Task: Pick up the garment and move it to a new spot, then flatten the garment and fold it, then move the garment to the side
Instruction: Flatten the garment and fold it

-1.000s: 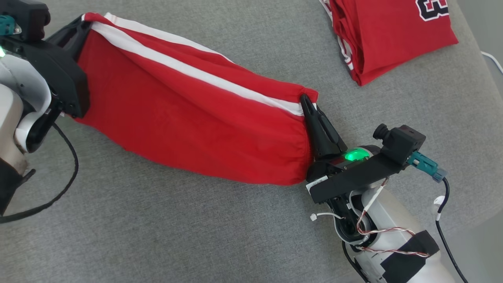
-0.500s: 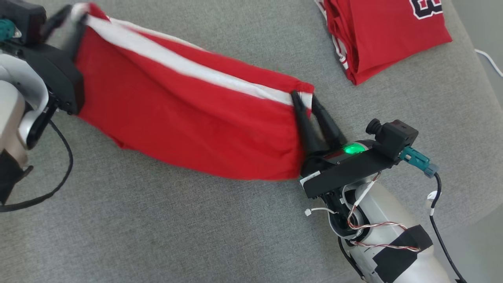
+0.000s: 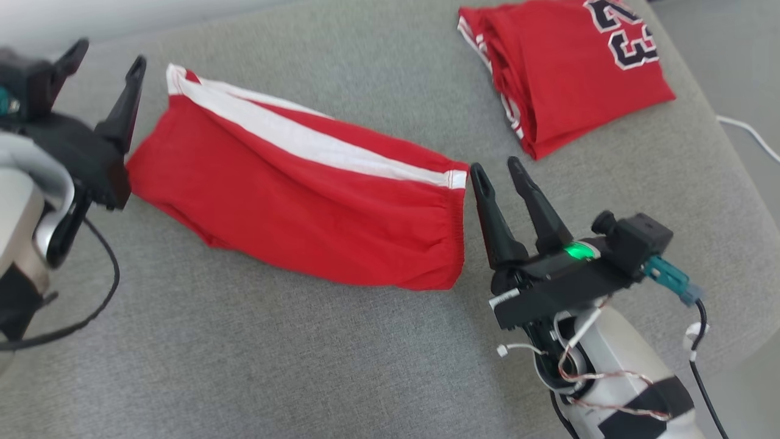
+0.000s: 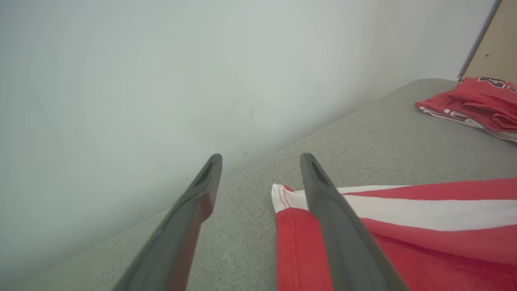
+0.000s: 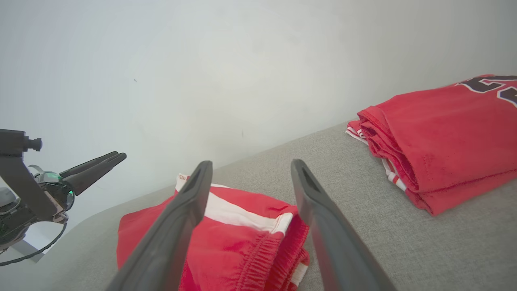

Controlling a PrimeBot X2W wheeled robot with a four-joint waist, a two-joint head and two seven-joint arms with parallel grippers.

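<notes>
Fabric looks light and floppy: red shorts with a white side stripe lie flat on the grey upholstered cushion between the left claw and right claw, both wide open, empty. I'd pinch waistband and hem corners.

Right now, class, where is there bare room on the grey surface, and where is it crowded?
Bare: the grey surface in front of the red shorts; also the strip between shorts and folded jersey. Crowded: both shorts ends, beside the open left claw and right claw.
</notes>
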